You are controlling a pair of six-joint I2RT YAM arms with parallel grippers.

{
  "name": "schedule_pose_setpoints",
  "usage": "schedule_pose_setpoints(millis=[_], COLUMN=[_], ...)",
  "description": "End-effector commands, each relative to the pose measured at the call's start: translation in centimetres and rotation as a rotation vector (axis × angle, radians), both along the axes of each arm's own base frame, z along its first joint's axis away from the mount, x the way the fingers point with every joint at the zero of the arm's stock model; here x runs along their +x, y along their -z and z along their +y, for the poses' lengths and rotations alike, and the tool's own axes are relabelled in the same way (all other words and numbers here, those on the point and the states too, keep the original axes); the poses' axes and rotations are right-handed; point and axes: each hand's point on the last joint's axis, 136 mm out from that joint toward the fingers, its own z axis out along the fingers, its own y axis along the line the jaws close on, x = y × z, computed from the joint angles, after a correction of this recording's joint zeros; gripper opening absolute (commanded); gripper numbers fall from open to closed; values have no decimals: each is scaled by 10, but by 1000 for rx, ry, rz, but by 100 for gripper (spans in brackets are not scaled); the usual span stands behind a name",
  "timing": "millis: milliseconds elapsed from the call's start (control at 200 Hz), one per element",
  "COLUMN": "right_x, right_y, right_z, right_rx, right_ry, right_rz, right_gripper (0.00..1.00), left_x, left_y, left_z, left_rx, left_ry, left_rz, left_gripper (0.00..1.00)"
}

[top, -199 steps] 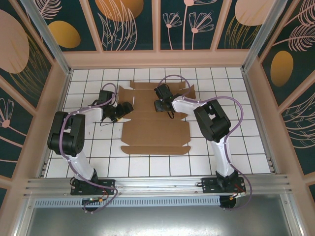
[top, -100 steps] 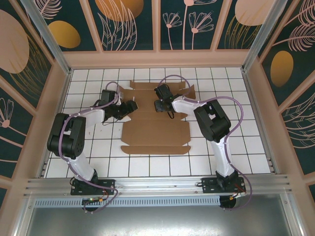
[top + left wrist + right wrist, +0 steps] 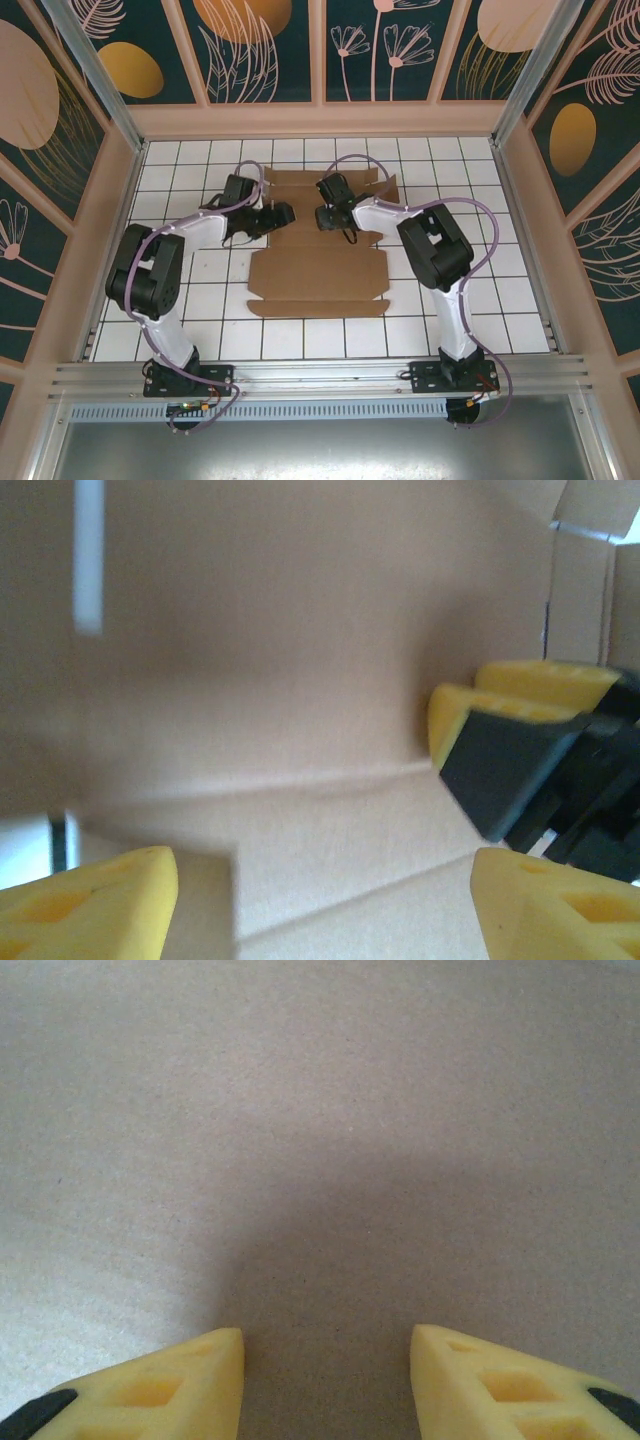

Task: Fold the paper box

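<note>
The paper box (image 3: 318,270) lies as a flat brown cardboard sheet on the white tiles, with flaps at its far and near ends. My left gripper (image 3: 278,214) hovers over the sheet's far left part, open, with bare cardboard (image 3: 300,660) and its crease lines between the yellow fingertips (image 3: 90,900). My right gripper (image 3: 325,216) is close beside it over the far middle, open as well, tips down on plain cardboard (image 3: 320,1110). In the left wrist view the right gripper's yellow fingers (image 3: 500,695) show at the right edge. Each wrist view has its own gripper low in frame: left (image 3: 325,910), right (image 3: 325,1360).
White tiled floor (image 3: 480,250) surrounds the sheet on all sides. Pink-framed walls (image 3: 320,118) close the back and sides. An aluminium rail (image 3: 320,375) with both arm bases runs along the near edge.
My left gripper has swung right and slightly farther back, from the sheet's left edge onto the cardboard, ending close to the right gripper. The right arm has barely moved.
</note>
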Motion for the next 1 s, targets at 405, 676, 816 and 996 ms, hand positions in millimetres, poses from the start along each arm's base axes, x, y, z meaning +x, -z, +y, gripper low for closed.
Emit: schedule_pose_setpoints(millis=[405, 676, 816, 996], right_x=[-10, 48, 83, 120], right_y=[-79, -111, -106, -94], right_z=[-45, -90, -105, -98], right_rx=[339, 319, 232, 280], right_ry=[132, 165, 117, -63], right_rz=[120, 14, -24, -5], right_gripper=[54, 71, 80, 84], left_x=[8, 2, 0, 4], left_y=[-113, -19, 19, 41], left_z=[-53, -72, -70, -66], left_rx=[-221, -218, -138, -33], left_ry=[13, -11, -1, 46], left_rz=[-181, 33, 120, 145], left_gripper=[20, 0, 0, 0])
